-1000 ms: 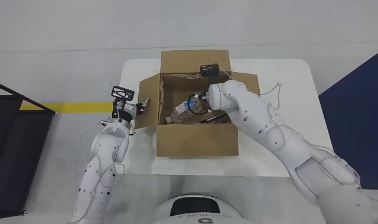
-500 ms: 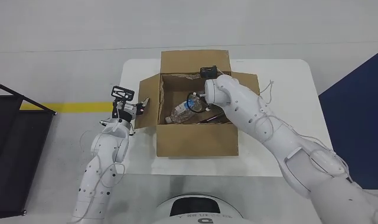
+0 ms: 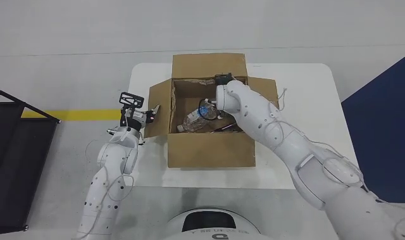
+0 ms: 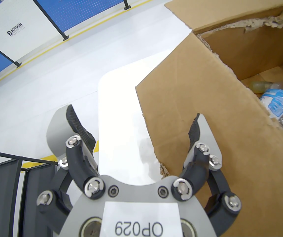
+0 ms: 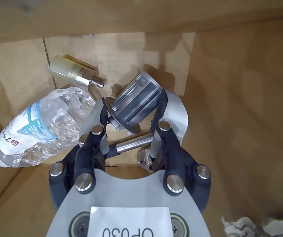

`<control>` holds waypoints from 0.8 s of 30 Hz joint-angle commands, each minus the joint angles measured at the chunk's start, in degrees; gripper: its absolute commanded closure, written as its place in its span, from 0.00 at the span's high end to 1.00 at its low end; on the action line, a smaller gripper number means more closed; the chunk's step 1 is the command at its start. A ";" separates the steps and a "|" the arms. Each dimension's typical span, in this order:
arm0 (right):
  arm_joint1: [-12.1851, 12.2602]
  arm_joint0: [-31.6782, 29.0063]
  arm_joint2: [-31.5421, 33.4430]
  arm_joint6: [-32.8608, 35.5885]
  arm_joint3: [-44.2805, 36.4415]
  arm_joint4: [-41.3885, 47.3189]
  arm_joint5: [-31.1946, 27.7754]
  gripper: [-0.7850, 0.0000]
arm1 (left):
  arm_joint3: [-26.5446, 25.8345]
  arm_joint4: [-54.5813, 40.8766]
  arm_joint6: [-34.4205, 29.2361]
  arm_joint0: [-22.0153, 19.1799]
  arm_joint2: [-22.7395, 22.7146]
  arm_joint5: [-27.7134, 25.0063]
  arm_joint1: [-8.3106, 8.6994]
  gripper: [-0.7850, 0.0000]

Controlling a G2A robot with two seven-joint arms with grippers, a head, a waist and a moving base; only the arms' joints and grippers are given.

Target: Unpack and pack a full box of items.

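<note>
Inside the box [image 3: 212, 150], the right gripper [image 5: 132, 109] is closing its fingers on a grey metal hub [image 5: 137, 91] beside the bottle [image 5: 45, 122]; if held skewed, it could slip on lifting; the left gripper [image 4: 133, 111] hangs wide open, empty, outside the box.

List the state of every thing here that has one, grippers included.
cardboard box: open, flaps spread.
plastic bottle: crumpled, lying on its side in the box.
grey metal cylinder: tilted, between the gripper's fingers inside the box.
threaded fitting: lying on the box floor.
right gripper: closing on the grey metal cylinder.
left gripper: open, empty, outside the box.
</note>
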 commanded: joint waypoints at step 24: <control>6.07 -15.36 12.48 -2.47 -26.60 -12.39 2.27 0.00 | 0.00 0.00 0.00 0.00 0.00 0.00 0.00 1.00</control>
